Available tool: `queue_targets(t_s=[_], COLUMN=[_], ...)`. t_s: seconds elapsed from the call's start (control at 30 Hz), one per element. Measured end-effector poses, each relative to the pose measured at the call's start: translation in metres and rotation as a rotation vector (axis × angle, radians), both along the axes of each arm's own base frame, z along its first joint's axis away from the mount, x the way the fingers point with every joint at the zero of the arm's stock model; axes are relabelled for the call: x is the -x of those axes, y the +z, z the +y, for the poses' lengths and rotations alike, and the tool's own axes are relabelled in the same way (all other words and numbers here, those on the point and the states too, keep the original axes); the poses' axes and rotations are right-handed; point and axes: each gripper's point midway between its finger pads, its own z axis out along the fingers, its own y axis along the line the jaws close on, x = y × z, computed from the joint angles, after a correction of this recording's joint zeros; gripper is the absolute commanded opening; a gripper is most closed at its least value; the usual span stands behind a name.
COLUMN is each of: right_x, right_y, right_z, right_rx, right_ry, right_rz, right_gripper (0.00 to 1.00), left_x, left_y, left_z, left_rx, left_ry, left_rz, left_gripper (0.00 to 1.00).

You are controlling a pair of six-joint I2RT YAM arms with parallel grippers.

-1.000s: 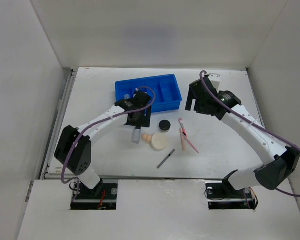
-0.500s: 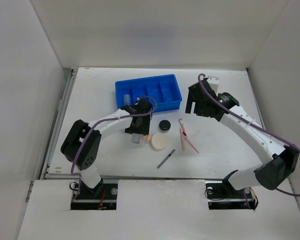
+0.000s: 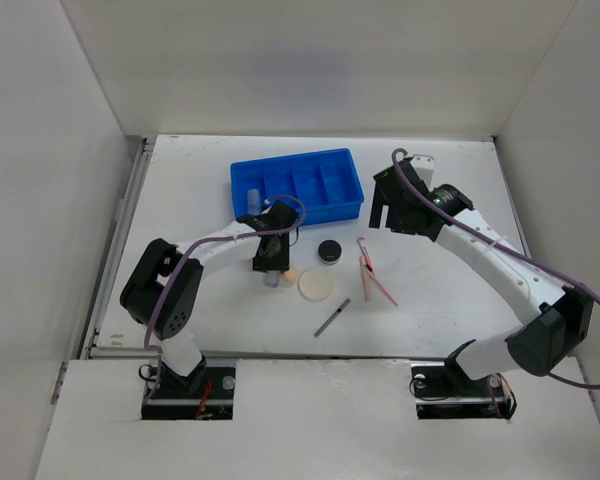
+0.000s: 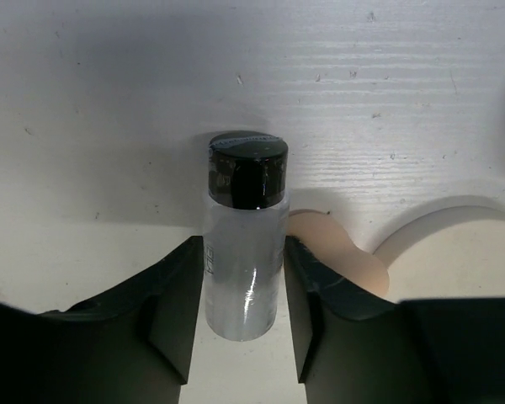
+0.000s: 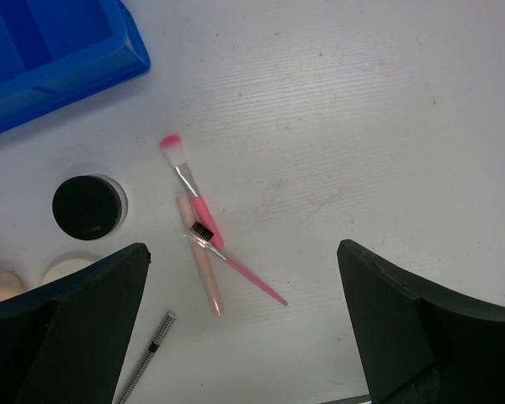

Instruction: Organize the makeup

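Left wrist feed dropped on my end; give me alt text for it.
A clear vial with a black cap lies on the white table, closely flanked by the left gripper's fingers. A beige sponge and a cream puff sit to its right.

We see two arms of one make, the left arm (image 3: pixel 205 243) and the right arm (image 3: pixel 500 255), each with white shells along the links and black housings at the joints. A purple cable (image 3: pixel 150 325) trails along the left one, and a second (image 3: pixel 592 300) along the right. Each stands on a black base (image 3: pixel 185 392) with small red and bright fittings. The left claw (image 4: pixel 242 252) has matte black fingers (image 4: pixel 172 303) with bevelled edges and flat inner faces. The right claw (image 5: pixel 244 286) shows broad black wedges.
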Motion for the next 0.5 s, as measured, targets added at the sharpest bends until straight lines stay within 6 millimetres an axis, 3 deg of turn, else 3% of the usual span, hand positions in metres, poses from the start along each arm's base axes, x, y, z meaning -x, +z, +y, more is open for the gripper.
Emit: queue_targets(t_s=[0.1,0.33,0.5], right_x=[0.000,-0.001,0.000], right_y=[-0.001,-0.002,-0.002], right_z=[0.000,0.001,0.002], right_rx=[0.000,0.000,-0.005], right_ry=[0.001,0.002,0.006], right_rz=[0.003,0.006,0.009], right_gripper=[1.00,1.00,1.00], left_x=[-0.001,0.001,0.002], left_y=[0.000,0.004,0.021], left_z=[-0.001,0.001,0.005], left_rx=[0.003,-0.011,-0.020], left_ry=[-0.005,-0.018,-0.029], left_rz=[-0.002,0.006,-0.006], left_gripper=[0.25,0.16,0.15])
